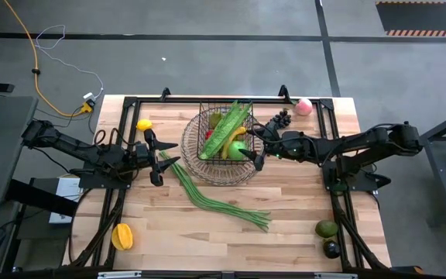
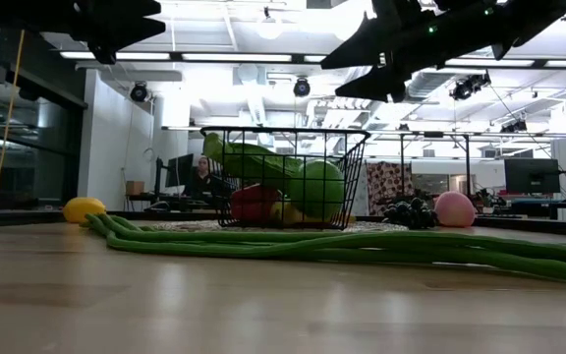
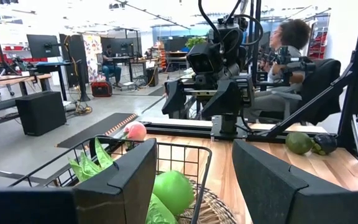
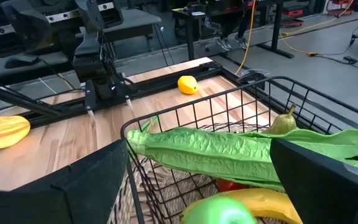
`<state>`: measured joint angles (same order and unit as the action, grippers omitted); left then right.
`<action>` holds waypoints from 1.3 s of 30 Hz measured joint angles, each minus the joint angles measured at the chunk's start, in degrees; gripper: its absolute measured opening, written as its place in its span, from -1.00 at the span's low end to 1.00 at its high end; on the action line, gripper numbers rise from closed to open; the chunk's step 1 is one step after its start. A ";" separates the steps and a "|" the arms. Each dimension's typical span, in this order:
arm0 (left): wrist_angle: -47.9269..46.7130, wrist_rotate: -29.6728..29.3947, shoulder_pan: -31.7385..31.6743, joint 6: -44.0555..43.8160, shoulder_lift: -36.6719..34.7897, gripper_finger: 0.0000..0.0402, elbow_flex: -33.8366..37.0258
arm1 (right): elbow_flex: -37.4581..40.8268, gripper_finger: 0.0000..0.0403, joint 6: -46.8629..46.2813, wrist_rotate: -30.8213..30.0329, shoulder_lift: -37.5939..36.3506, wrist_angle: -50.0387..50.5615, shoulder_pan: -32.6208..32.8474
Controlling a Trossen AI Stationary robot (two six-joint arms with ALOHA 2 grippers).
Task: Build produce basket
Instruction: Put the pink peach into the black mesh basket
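Note:
The dark wire basket [image 1: 224, 143] stands at the table's middle on a woven mat. It holds a long leafy green [image 4: 229, 152], a banana [image 1: 235, 153], a green apple [image 2: 319, 189] and a red piece [image 2: 252, 202]. My right gripper [image 1: 255, 149] hovers open above the basket's right rim, over the apple. My left gripper [image 1: 156, 159] hangs open left of the basket, above the table. Long green beans [image 1: 215, 198] lie on the wood from the basket's left toward the near right. A lemon [image 1: 144, 125], a yellow fruit [image 1: 122, 235], a pink apple [image 1: 304, 106], grapes [image 1: 282, 119] and two avocados [image 1: 327, 236] lie around the basket.
Black frame rails [image 1: 339, 217] run along the table's left, right and far edges. Bare wood lies near the front between the beans and the yellow fruit. People sit at desks in the room beyond the table.

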<state>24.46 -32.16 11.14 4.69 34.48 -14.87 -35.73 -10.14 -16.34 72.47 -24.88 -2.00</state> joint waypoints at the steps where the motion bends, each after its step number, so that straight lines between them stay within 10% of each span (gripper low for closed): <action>1: 0.09 0.00 0.00 0.00 0.00 -0.01 0.00 | 0.00 0.90 -0.10 0.01 0.00 0.13 0.00; 10: 0.25 -0.07 -0.02 0.90 0.00 -0.01 0.00 | 0.00 0.90 -0.46 -2.95 0.00 -0.08 -0.25; 21: 0.95 -0.04 -0.02 1.07 0.00 -0.01 0.00 | 0.00 0.90 -6.62 -36.73 -0.24 1.92 -6.28; 30: 1.93 -0.02 -0.02 0.90 0.00 -0.01 0.00 | 0.00 0.90 -31.63 -33.43 -0.02 31.88 -25.35; 39: 2.57 -0.02 -0.02 0.88 0.00 -0.01 0.00 | 0.00 0.90 -35.99 -22.86 -0.02 38.28 -41.74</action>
<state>27.02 -32.18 11.11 5.57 34.48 -14.87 -35.73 -46.13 -39.20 72.44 13.40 -43.74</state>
